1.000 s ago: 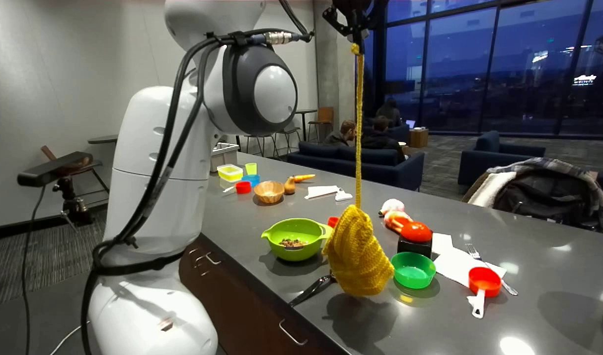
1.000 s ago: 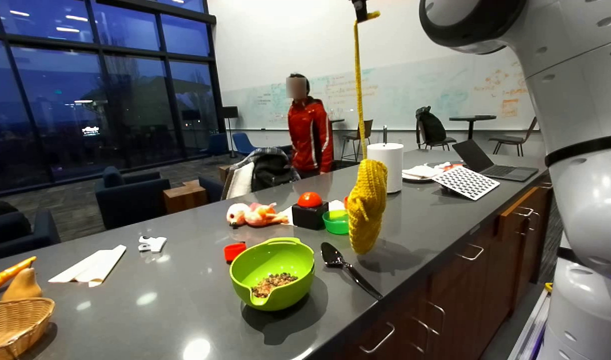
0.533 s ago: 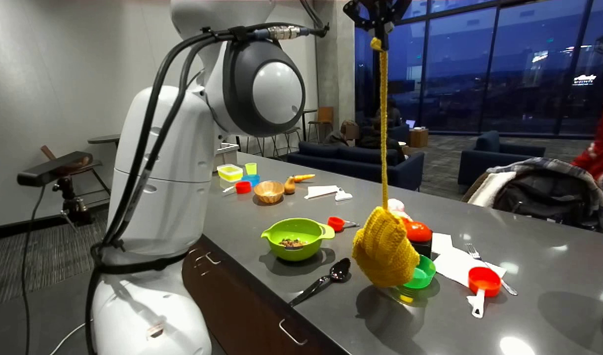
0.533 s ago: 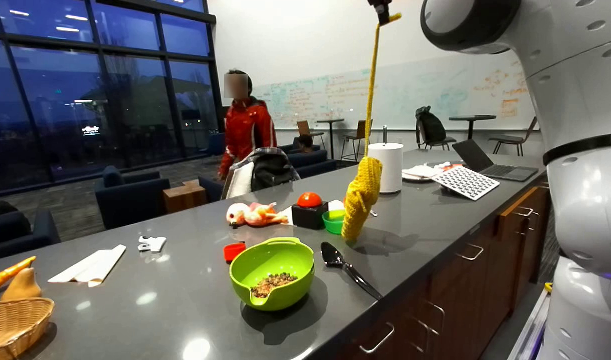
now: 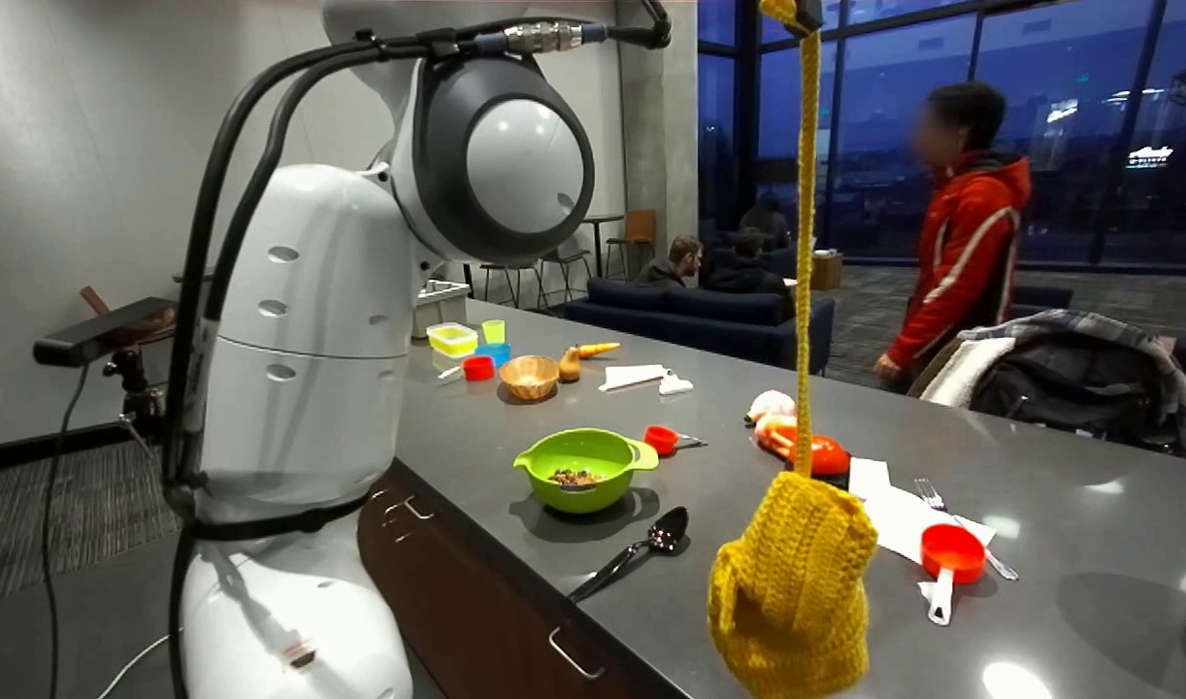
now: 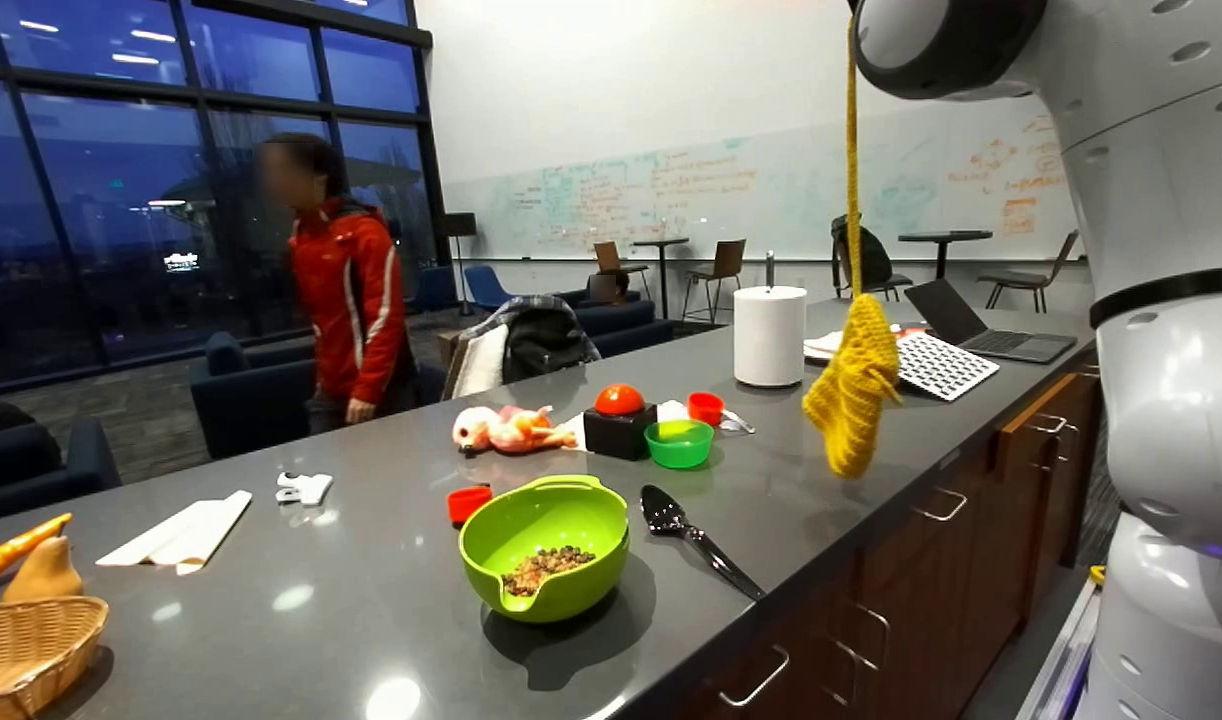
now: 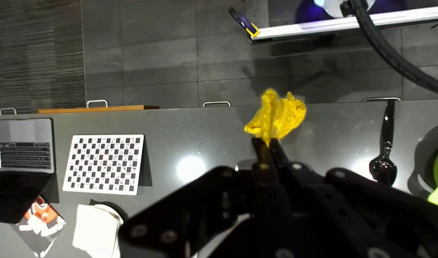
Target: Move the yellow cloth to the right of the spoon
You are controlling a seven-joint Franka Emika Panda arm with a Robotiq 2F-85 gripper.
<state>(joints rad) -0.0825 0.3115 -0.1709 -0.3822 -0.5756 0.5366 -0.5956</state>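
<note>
The yellow knitted cloth (image 5: pixel 797 592) hangs in the air by its long cord, above the counter; it also shows in an exterior view (image 6: pixel 856 390) and in the wrist view (image 7: pixel 290 114). My gripper (image 7: pixel 267 142) is shut on the cord, high above the cloth; only its fingertips (image 5: pixel 805 14) show at the top edge of an exterior view. The black spoon (image 5: pixel 642 546) lies on the counter with its handle at the counter's edge; it also shows in an exterior view (image 6: pixel 701 545) and in the wrist view (image 7: pixel 386 143), where the cloth is left of it.
A green bowl (image 6: pixel 546 500) with small pieces stands beside the spoon. A green cup (image 6: pixel 679 445), a black box with a red button (image 6: pixel 619 432), a red measuring cup (image 5: pixel 952 555), a paper roll (image 6: pixel 769 335), a checkered board (image 7: pixel 103 164) and a laptop (image 7: pixel 25 143) stand around.
My gripper and the hanging cloth have moved right in both exterior views, away from the spoon. The cloth no longer covers the green cup in an exterior view. A person in red has walked past behind.
</note>
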